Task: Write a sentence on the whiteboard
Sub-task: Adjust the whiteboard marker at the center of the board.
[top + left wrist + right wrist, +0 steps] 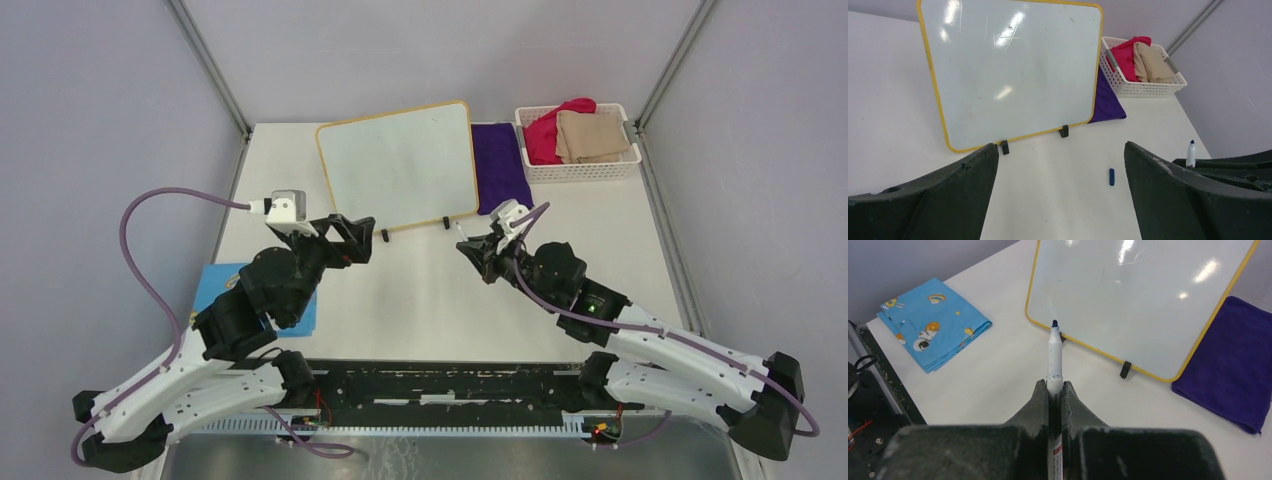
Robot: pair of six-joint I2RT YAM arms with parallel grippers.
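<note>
White and glossy, with rounded corners and a thin yellow-tan frame, the rectangular whiteboard [400, 165] lies just ahead of both grippers, its two small black feet on the edge nearest them. Its face catches bright glare and shows a few faint scuffs.

The left gripper [1060, 190] has its broad, matte black fingers [948, 200] spread wide apart with nothing between them. A small dark-blue plastic cap [1111, 176] lies on the table just ahead of it, towards its right finger.

The right gripper [1053, 390] is clamped on a slim white cylindrical marker pen [1053, 355]. The pen's dark-blue tip points forward at the board's near edge, but does not touch it.

Ahead and to the right of this gripper, a soft, deep purple pile cloth [1228, 370] lies partly under the board's edge. To its left lies a folded sky-blue fabric printed with cartoon astronauts [930, 330].

Beyond the purple cloth, a white plastic lattice basket [580, 170] holds a crumpled red cloth and a folded tan one.

The smooth white tabletop [430, 300] is matte, enclosed by pale grey walls with slim metal posts at the far corners.
</note>
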